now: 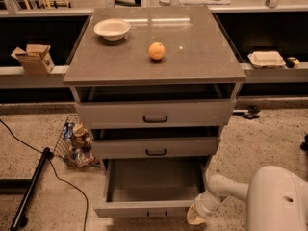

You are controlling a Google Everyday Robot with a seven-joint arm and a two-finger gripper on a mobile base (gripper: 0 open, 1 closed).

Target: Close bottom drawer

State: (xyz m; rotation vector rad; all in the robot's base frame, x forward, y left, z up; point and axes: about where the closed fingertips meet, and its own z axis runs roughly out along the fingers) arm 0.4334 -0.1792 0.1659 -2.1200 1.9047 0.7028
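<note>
The bottom drawer [144, 208] is the lowest of the grey cabinet's three drawers. It is pulled far out, showing a plain empty grey tray [154, 179] and a small dark handle on its low front panel. The middle drawer [156, 147] and top drawer [155, 113] stand slightly out. My gripper [196, 214] is at the end of the white arm [226, 189], low at the bottom right. It sits at the right end of the bottom drawer's front panel, touching or very near it.
A white bowl [111, 29] and an orange [156, 50] sit on the cabinet top [192, 57]. A wire basket of items [74, 141] stands on the floor left of the cabinet, beside a black pole and cable [29, 191]. Shelves with a cardboard box [33, 59] and a white container [265, 58] run behind.
</note>
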